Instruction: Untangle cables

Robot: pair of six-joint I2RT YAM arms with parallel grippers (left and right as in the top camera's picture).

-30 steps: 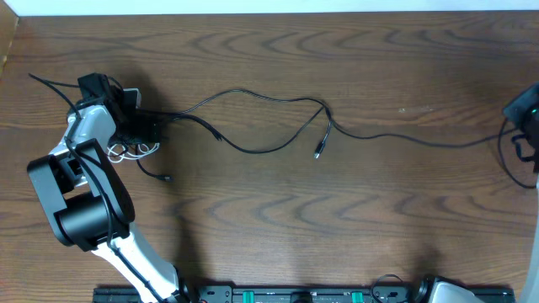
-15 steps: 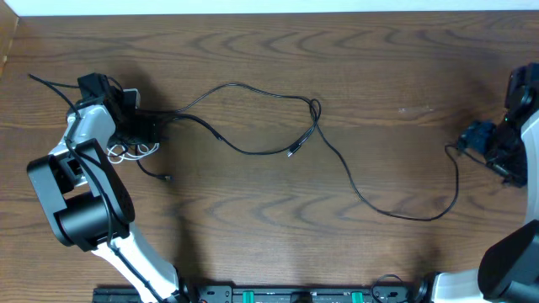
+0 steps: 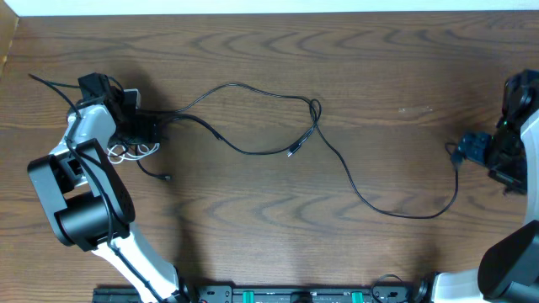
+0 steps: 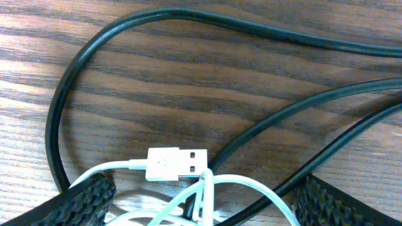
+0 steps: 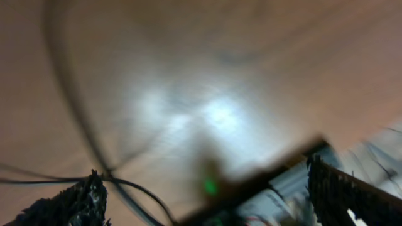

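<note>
Thin black cables (image 3: pixel 253 93) run from my left gripper (image 3: pixel 136 133) to a small loop (image 3: pixel 314 108) at mid-table. One plug end (image 3: pixel 291 152) lies below that loop. A long black cord (image 3: pixel 404 215) sags toward the front, then rises to my right gripper (image 3: pixel 472 145). The white cord (image 3: pixel 135 152) is coiled under the left gripper. In the left wrist view, the left gripper (image 4: pixel 201 204) stands open astride the white coils (image 4: pixel 251 188), with the white USB plug (image 4: pixel 178 163) just ahead. The blurred right wrist view shows the right gripper (image 5: pixel 207 194) wide open, with a thin black cord (image 5: pixel 135 188) by its left finger.
The left arm's black body (image 3: pixel 80 210) fills the front left. A rail with green connectors (image 3: pixel 295 295) runs along the table's front edge. Thicker black cables from the left arm (image 3: pixel 50 84) lie at the far left. The right arm (image 3: pixel 522 126) stands at the right edge.
The right gripper opened and came in from the right edge. The long black cord went from a taut line to a slack bow toward the front. The left arm stayed still.
</note>
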